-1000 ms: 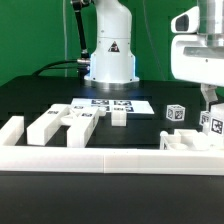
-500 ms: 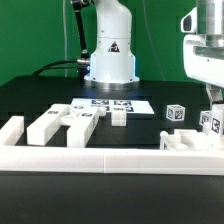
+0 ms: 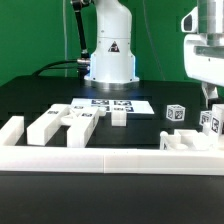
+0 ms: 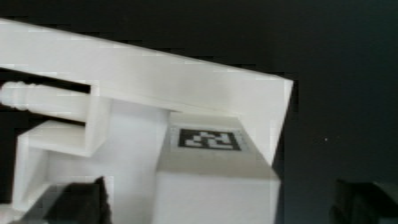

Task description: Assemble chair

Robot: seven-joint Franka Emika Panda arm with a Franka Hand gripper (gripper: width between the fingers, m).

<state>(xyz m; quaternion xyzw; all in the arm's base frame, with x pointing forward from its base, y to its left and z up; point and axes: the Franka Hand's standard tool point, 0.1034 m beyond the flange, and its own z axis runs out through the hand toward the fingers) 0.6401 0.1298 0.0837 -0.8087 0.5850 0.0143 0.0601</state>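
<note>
The chair lies in loose white tagged parts. Several bars (image 3: 55, 125) sit at the exterior view's left, with a small block (image 3: 118, 117) and a tagged cube (image 3: 176, 112) further right. My gripper (image 3: 207, 96) hangs at the right over a partly built group (image 3: 195, 141). In the wrist view a white post (image 4: 214, 160) with a square tag (image 4: 208, 138) stands between my dark fingers (image 4: 80, 200), below a flat slab (image 4: 143, 65). The gripper (image 4: 222, 205) is open, with a dark gap between the post and one finger.
The marker board (image 3: 110, 103) lies flat behind the parts, in front of the robot base (image 3: 108, 55). A long low white border rail (image 3: 110, 160) runs along the front. The black table surface (image 3: 40, 95) is ringed by a green backdrop.
My wrist housing has shifted slightly toward the exterior view's right since a second ago. The tagged post at the right has turned; the other chair parts on the table have not moved.
</note>
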